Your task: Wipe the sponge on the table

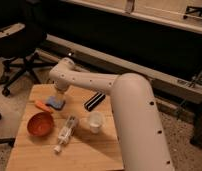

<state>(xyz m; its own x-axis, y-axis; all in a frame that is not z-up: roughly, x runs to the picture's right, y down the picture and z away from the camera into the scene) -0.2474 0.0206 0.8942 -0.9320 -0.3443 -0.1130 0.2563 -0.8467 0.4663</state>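
The sponge (55, 103) is a small light-blue pad lying flat near the far left of the wooden table (94, 155). My arm reaches in from the lower right and bends at a white joint (64, 75) over the table's back left. The gripper (58, 91) hangs down from that joint, above and behind the sponge. Whether or not it is touching it I cannot tell.
An orange-handled scoop (42, 105) lies just left of the sponge. An orange bowl (40, 123) sits at the front left, with a white tube (65, 132) and a white cup (96, 121) beside it. A black striped object (94, 100) lies mid-table. An office chair (19, 45) stands behind on the left.
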